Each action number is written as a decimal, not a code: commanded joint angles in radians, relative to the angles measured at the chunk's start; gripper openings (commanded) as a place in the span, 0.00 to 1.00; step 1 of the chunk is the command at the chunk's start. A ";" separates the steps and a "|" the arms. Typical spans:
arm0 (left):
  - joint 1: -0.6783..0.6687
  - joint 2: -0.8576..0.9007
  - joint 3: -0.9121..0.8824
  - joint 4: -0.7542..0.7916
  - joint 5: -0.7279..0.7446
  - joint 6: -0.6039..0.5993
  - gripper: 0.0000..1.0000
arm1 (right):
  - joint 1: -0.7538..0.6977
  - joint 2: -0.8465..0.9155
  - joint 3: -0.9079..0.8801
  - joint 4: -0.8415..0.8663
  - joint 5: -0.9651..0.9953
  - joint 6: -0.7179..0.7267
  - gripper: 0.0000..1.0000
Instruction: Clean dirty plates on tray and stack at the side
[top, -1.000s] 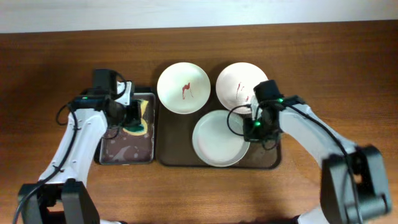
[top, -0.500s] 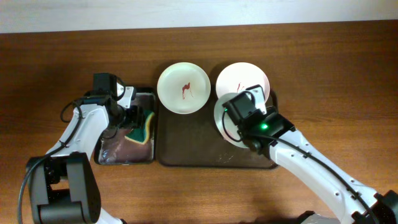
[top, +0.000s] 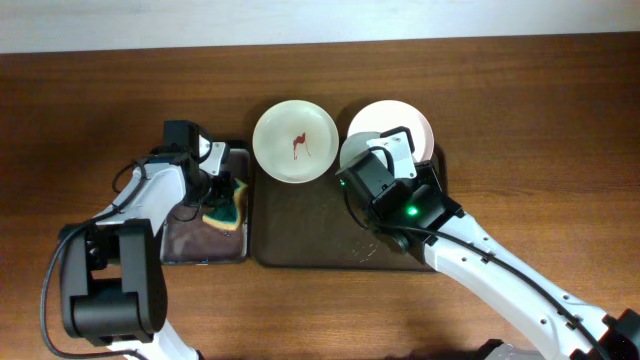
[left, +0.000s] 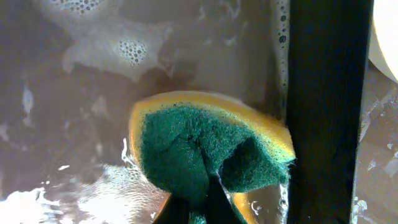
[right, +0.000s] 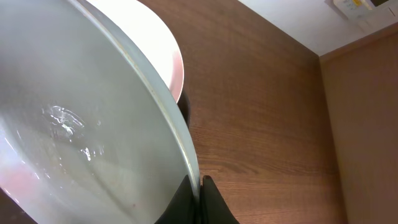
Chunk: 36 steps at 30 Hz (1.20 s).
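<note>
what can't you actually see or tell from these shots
- Overhead: the right arm covers most of the mint plate and the middle of the rear white plate, hiding any smears.
- Right wrist: the mint plate runs off the frame; the right gripper shows only at its rim.
- Left wrist: the left gripper, pinching the sponge, is cut off by the bottom edge.

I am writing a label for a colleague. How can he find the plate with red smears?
Find the dark brown tray in the middle of the table. The plate lies at its far left corner. It alone lies fully uncovered, with red smears showing at its centre.
</note>
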 joint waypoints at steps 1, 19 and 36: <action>0.003 0.027 -0.016 -0.017 -0.040 -0.010 0.00 | 0.009 -0.017 0.026 0.000 0.037 0.010 0.04; -0.004 -0.066 -0.090 -0.160 -0.062 -0.090 0.00 | 0.007 -0.023 0.032 0.016 0.037 0.010 0.04; -0.004 -0.274 0.015 -0.212 0.098 -0.101 1.00 | -0.486 -0.151 0.066 -0.030 -0.470 0.175 0.04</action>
